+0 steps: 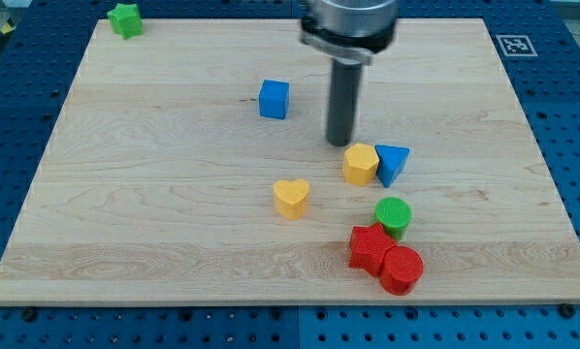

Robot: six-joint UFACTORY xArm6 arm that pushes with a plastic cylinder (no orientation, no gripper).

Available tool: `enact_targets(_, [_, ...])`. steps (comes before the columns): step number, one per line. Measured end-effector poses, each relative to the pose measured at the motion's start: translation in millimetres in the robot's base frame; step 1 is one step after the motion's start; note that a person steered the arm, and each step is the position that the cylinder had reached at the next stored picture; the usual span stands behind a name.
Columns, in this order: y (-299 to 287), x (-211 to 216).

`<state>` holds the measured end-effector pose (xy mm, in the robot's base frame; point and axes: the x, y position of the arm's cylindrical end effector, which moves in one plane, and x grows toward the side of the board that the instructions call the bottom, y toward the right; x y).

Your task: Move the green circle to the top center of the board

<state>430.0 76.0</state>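
The green circle (394,215) lies low and right of the board's middle, touching the red star (370,248) below it. My tip (340,142) rests on the board just above and to the left of the yellow hexagon (361,164), well above the green circle and apart from it. The rod rises from the tip toward the view's top.
A blue triangle (393,163) touches the yellow hexagon's right side. A red circle (402,269) sits against the red star. A yellow heart (291,198) lies left of the green circle. A blue cube (273,99) is upper middle. A green star (126,19) sits at the top-left corner.
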Motion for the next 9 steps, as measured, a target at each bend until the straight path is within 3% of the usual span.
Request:
enact_targets(2, [126, 7])
enact_targets(4, [185, 92])
enact_targets(5, [182, 129])
enact_targets(9, [140, 147])
